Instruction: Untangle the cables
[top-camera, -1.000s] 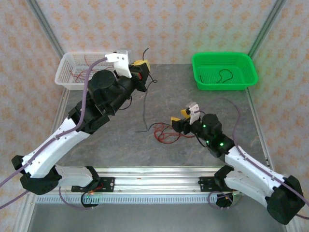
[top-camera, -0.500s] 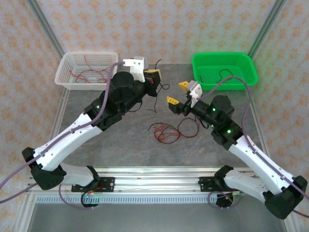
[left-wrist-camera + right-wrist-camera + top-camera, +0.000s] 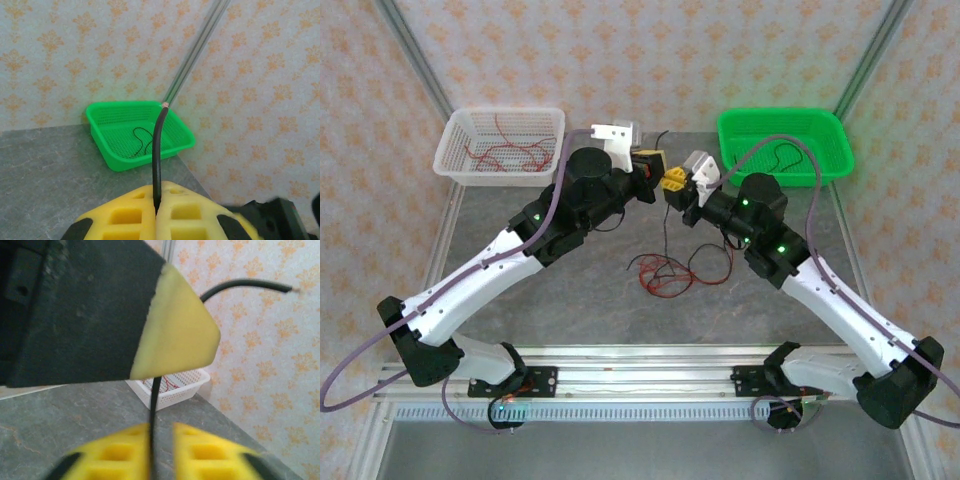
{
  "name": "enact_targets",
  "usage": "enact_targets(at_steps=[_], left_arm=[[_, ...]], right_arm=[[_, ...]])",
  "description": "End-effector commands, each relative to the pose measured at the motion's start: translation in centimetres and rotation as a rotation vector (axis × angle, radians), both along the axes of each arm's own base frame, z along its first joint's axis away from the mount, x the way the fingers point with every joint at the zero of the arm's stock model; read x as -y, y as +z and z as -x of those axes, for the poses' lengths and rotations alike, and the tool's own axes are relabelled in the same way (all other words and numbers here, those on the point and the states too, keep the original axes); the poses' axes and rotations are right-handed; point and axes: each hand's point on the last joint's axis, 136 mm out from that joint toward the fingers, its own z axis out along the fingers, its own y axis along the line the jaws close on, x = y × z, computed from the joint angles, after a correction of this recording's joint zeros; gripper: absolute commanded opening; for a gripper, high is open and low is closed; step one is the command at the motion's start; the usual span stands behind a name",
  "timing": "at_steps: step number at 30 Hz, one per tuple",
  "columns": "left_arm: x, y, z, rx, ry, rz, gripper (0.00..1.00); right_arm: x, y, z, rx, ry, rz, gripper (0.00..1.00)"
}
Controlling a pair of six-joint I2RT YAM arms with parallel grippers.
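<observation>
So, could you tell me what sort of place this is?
Probably a robot test cell: patterned enclosure walls, a grey tabletop with an aluminium rail, a white basket and a green basket.

The right tool (image 3: 160,432) shows its two yellow fingers (image 3: 205,445) at the bottom, closing on a thin black cable (image 3: 155,395) that rises straight up. Just above the tool, the left tool (image 3: 175,335) covers the cable, which curves out to the upper right. Beyond the tool, a white basket (image 3: 172,385) holding red cables (image 3: 167,384) sits on the grey table (image 3: 60,415).
</observation>
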Motion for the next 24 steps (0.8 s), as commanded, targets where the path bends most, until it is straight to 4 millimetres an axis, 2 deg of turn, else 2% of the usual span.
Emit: enact_targets(at_steps=[1,4,5,6,9,10,16,20,22,24], left_arm=[[-0.2,2.7,0.8,0.042,-0.012,0.067,0.0],[-0.5,3.1,1.0,0.052,-0.009,0.072,0.01],[-0.6,3.1,1.0,0.055,-0.007,0.074,0.07],[-0.7,3.2,1.2,0.06,-0.009,0.076,0.15],[-1.3,3.4,1.6,0.078,-0.006,0.085,0.52],[-1.6,3.4,1.9,0.087,-0.006,0.087,0.61],[-4.0,3.3,3.6,0.138,0.018,0.117,0.99],[-5.3,2.6,4.6,0.16,0.026,0.136,0.99],[-5.8,2.0,5.0,0.166,0.025,0.15,0.99],[-6.1,1.3,5.3,0.165,0.024,0.157,0.99]], right_arm=[[0.3,1.4,0.1,0.003,-0.021,-0.03,0.0],[0.7,1.5,0.1,0.002,-0.035,-0.042,0.0],[0.9,1.6,0.1,0.003,-0.045,-0.046,0.0],[1.1,1.6,-0.1,-0.001,-0.063,-0.049,0.0],[1.9,1.7,-1.3,-0.022,-0.144,-0.051,0.0],[2.4,1.8,-1.9,-0.029,-0.186,-0.051,0.0],[4.8,2.5,-4.9,-0.04,-0.397,-0.06,0.0],[7.2,5.4,-6.6,-0.018,-0.496,-0.119,0.0],[9.1,7.8,-7.3,0.001,-0.543,-0.173,0.0],[10.4,9.0,-8.7,0.011,-0.588,-0.194,0.0]])
